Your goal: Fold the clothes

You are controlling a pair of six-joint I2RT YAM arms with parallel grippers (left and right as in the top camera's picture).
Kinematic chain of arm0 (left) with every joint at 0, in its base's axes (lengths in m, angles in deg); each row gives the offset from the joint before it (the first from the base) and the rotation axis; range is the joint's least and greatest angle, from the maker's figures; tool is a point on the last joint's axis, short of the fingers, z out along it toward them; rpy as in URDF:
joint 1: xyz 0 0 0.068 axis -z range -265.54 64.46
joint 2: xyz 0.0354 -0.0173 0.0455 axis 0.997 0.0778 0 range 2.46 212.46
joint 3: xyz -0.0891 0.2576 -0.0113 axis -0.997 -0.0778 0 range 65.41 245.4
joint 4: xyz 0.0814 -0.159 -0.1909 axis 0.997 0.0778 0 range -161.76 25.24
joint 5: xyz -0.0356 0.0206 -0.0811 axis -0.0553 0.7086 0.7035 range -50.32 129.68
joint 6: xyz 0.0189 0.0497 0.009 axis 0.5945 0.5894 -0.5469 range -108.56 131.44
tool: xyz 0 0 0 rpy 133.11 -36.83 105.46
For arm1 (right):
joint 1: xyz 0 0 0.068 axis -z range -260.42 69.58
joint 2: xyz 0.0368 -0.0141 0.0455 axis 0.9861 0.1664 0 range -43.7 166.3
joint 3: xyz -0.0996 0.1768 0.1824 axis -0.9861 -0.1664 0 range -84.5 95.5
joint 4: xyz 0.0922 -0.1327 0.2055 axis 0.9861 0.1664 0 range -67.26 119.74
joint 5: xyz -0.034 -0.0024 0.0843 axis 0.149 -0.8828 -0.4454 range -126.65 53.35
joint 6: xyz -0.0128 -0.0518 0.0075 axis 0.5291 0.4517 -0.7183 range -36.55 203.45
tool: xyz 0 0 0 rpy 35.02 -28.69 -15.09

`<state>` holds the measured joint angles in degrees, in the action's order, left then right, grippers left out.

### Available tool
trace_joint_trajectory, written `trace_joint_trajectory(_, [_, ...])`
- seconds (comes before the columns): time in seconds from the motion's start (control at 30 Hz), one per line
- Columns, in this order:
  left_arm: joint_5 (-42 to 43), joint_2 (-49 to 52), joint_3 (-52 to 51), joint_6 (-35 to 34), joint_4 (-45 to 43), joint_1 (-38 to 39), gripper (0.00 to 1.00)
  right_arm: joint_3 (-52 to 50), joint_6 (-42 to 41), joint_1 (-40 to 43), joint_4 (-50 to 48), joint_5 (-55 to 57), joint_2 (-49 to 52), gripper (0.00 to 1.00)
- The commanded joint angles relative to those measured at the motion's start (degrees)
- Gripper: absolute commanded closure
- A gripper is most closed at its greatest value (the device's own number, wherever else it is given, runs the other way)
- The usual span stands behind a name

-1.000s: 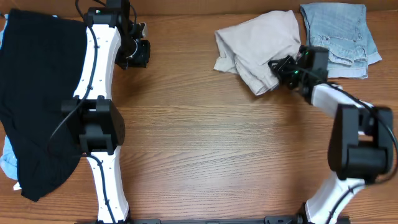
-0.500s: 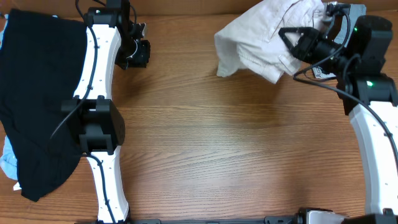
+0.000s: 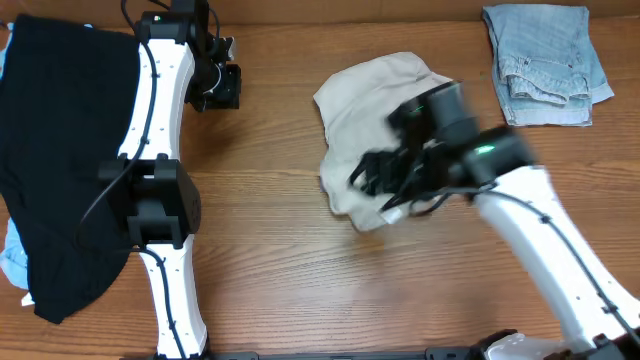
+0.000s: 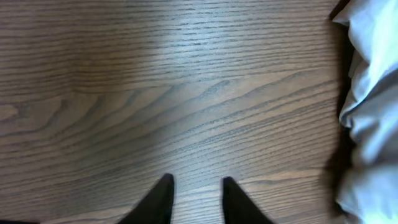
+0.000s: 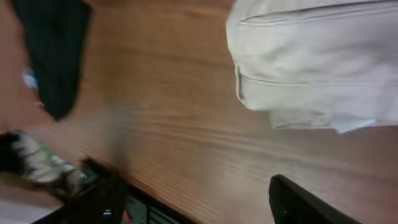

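The beige shorts [image 3: 372, 105] lie crumpled at the middle back of the table, and in the right wrist view they [image 5: 311, 59] fill the top right. My right gripper [image 3: 375, 182] hovers over their near edge, open. Both fingers show in its wrist view, apart from the cloth with bare wood around it. The black garment [image 3: 60, 160] is spread at the far left. Folded denim shorts [image 3: 545, 62] lie at the back right. My left gripper [image 4: 197, 182] hangs over bare wood at the back left [image 3: 225, 85], its tips slightly parted and holding nothing.
The beige shorts bunch at the right edge of the left wrist view, and some [image 3: 12, 265] pale blue cloth peeks out under the black garment. The wooden table [image 3: 300, 260] runs bare through the middle and front. The left arm's base [image 3: 224, 355] stands beside the black garment.
My right arm carried the beige shorts from the back right to the middle of the table and opened off them. The left gripper's tips have parted a little; its arm stayed put.
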<state>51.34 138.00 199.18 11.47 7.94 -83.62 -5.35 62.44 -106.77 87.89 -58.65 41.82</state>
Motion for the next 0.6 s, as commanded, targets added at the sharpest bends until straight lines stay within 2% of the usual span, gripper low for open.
trace_joint_trajectory(0.0, [-0.3,-0.7,0.9,0.0,0.0,0.7,0.55,1.1,-4.8,-0.7,-1.1,12.0,-3.0,0.2])
trace_joint_trajectory(0.03, [-0.4,-0.7,0.9,0.0,0.1,0.7,0.43,1.1,-5.3,0.2,-1.6,11.9,-4.1,0.18])
trace_joint_trajectory(0.1, [-1.7,-0.7,0.9,0.0,0.5,0.7,0.0,1.1,-5.4,3.6,-2.4,11.9,-7.2,0.16])
trace_joint_trajectory(0.27, [-3.3,-0.7,0.9,0.0,0.4,0.7,0.0,1.2,-1.6,8.2,-3.2,13.0,-13.3,0.14])
trace_joint_trajectory(0.33, [-3.3,-0.7,0.9,0.0,0.4,0.7,0.0,1.2,-1.7,9.8,-4.3,13.2,-16.1,0.0])
trace_joint_trajectory(0.57, [-3.3,-0.7,0.9,0.0,0.4,0.7,0.0,1.2,-1.7,10.6,-9.2,9.8,-22.6,0.0])
